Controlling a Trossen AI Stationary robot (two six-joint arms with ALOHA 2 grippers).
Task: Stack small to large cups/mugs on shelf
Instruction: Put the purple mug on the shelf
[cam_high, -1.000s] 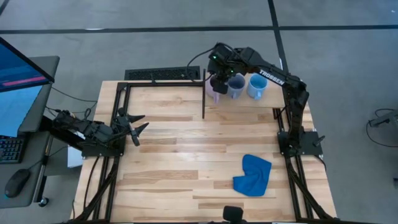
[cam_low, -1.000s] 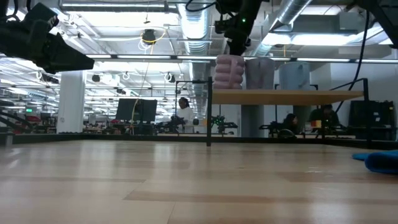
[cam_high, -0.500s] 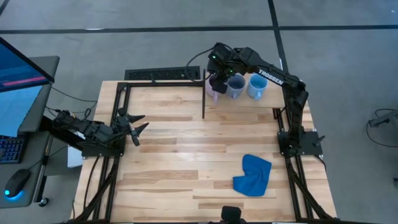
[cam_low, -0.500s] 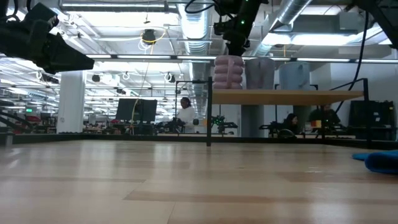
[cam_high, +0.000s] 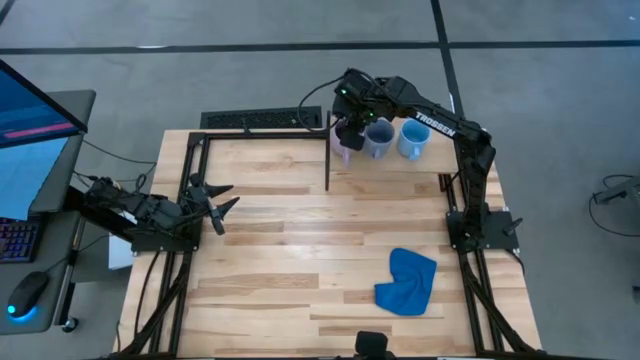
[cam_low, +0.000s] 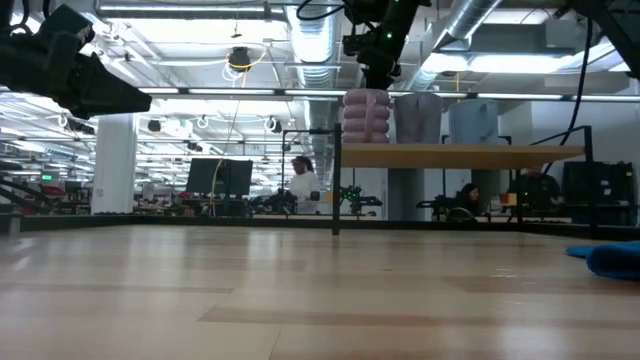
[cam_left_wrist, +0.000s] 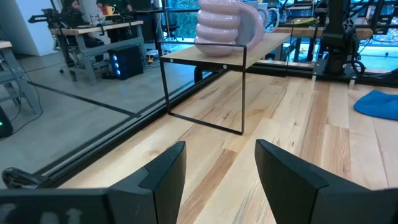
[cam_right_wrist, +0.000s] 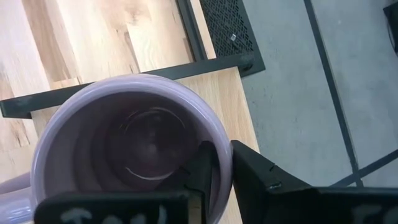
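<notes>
At the upper centre of the high view, found the right end effector (cam_high: 350, 128) set down over the lilac mug (cam_high: 346, 150), at the left end of the shelf (cam_high: 392, 166). Saw it in the right wrist view (cam_right_wrist: 221, 155) astride the rim of that mug (cam_right_wrist: 124, 149), one side within the bowl and one without; could not tell whether it gripped the rim or stood clear of it. Noted the lilac mug upright on the shelf (cam_low: 460, 153) in the low view (cam_low: 367, 115), with the end effector (cam_low: 378, 68) reaching it from above. Counted two more mugs in a row on the same shelf toward the right of the frame: the grey-blue mug (cam_high: 379, 138) just beside the lilac one, then the light blue mug (cam_high: 412, 139). Found the left end effector (cam_high: 222, 208) at the left middle of the high view, above the table (cam_high: 280, 250), well apart from the shelf, about half open and holding nothing (cam_left_wrist: 221, 146). Spotted a blue cloth (cam_high: 408, 280) lying on the table at the lower right.
</notes>
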